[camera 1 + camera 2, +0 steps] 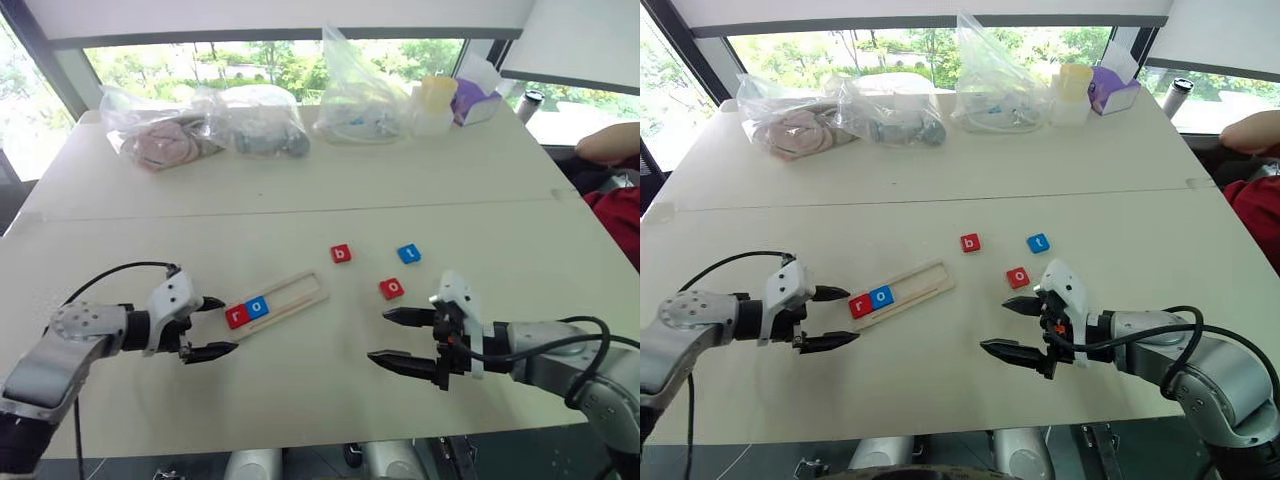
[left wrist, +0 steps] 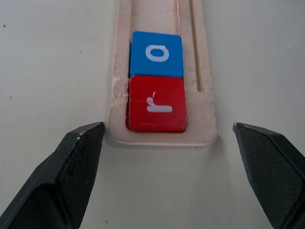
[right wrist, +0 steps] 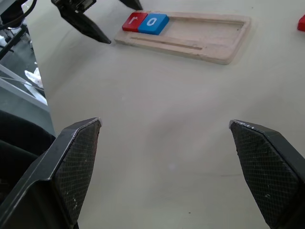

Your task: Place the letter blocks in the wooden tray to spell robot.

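Tray (image 1: 300,294) holds r (image 1: 237,316) and o (image 1: 258,307); b comes next.
Both grippers, left (image 1: 212,327) and right (image 1: 397,340), gape empty; b (image 1: 341,253), o (image 1: 392,288), t (image 1: 408,253) lie loose beyond the tray's far end, so the right should likely fetch b.

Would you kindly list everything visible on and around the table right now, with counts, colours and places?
wooden tray: one, pale wood, on the near half of the table, angled.
tiles in the tray: two, red r and blue o, side by side at its end nearest the left gripper.
loose tiles: three, red b, blue t, red o, on the table beyond the right gripper.
plastic bags: three, clear, along the far edge.
purple box: one, far right corner.
table: one, off-white.
person's arm: one, far right.
left gripper: open, just off the tray's r end.
right gripper: open, empty.
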Tool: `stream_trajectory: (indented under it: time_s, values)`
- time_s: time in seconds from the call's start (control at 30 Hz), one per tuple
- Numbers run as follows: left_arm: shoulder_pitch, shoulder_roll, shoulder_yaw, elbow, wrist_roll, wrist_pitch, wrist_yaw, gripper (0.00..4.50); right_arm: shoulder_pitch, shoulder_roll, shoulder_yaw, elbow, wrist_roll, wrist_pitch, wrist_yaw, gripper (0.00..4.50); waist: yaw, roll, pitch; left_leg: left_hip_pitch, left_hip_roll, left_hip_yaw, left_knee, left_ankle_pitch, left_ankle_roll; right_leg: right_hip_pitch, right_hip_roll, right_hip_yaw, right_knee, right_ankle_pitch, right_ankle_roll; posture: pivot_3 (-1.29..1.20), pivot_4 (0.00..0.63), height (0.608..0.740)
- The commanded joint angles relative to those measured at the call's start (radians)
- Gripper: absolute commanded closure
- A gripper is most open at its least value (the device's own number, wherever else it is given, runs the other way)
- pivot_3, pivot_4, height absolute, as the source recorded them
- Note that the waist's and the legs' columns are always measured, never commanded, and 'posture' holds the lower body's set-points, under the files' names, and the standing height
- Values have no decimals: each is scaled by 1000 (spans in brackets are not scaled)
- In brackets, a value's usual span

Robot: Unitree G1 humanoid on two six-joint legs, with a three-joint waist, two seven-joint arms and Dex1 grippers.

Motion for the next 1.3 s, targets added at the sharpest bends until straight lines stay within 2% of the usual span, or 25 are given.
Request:
stream_trajectory:
  time_s: [0.03, 0.37, 0.5, 0.63, 0.9, 1.0, 1.1, 1.17, 1.2, 1.3]
  values:
    - [-14, -12, -24, 31, 40, -41, -1, 0, 4, -17, -18, -49, 13, -11, -7, 76, -1, 0, 0, 0, 0, 0, 0, 0, 0, 0, 0, 0, 0, 0, 0, 0, 150, 740]
    - [-10, -68, -97, 78, 137, -107, 24, 0, -16, -19, 15, -20, -37, -41, -12, 76, 3, 3, -4, 3, 0, 0, 3, 0, 0, 1, 0, 0, 6, 0, 0, 0, 150, 740]
    - [-9, -88, -90, 71, 139, -130, 34, 1131, -12, -29, 15, -2, -63, -55, -5, 0, 3, 5, -7, 3, 0, 0, 3, 0, 0, 2, -1, 0, 6, -1, 0, 0, 150, 740]
    - [-86, -89, -112, 138, 209, -242, 28, 1131, -1, -29, 16, 9, -79, -68, 3, 0, 20, 6, -7, 3, -1, 0, 3, 0, 0, 2, -1, 0, 6, -1, 0, 0, 150, 740]
    - [-281, -63, -208, 284, 209, -443, -247, 1131, 14, -21, 3, 30, -88, -83, -2, 0, 21, 5, -7, 1, -1, 1, 5, 0, 0, 2, 0, 0, 6, -1, 0, 0, 150, 740]
    - [-375, -85, -257, 405, 253, -524, -308, 1131, 23, -14, -6, 35, -94, -89, -14, 0, 21, 5, -7, 1, -1, 2, 4, 0, 0, 1, 1, 0, 6, -1, 0, 0, 150, 740]
    - [-454, -138, -284, 516, 268, -533, -330, 1131, 32, -3, -9, 21, -94, -86, -32, 0, 21, 5, -7, 1, -1, 2, 4, 0, 1, 1, 1, 0, 7, 0, 0, 0, 150, 740]
    - [-479, -162, -298, 551, 273, -514, -348, 291, 40, 6, -16, 4, -87, -78, -50, 0, 21, 5, -7, 1, -1, 1, 5, 0, 1, 1, 1, 0, 7, -1, 1, 0, 150, 740]
    - [-476, -165, -300, 547, 267, -494, -362, 34, 43, 9, -19, -2, -86, -76, -57, 0, 21, 5, -7, 1, -1, 1, 5, 0, 1, 1, 1, 0, 7, -1, 1, 0, 150, 740]
    - [-457, -164, -292, 524, 262, -476, -377, 34, 42, 27, -35, -2, -72, -74, -79, 0, 19, 5, -7, 1, -1, 1, 5, 0, 1, 2, 1, 0, 7, -1, 1, 0, 150, 740]
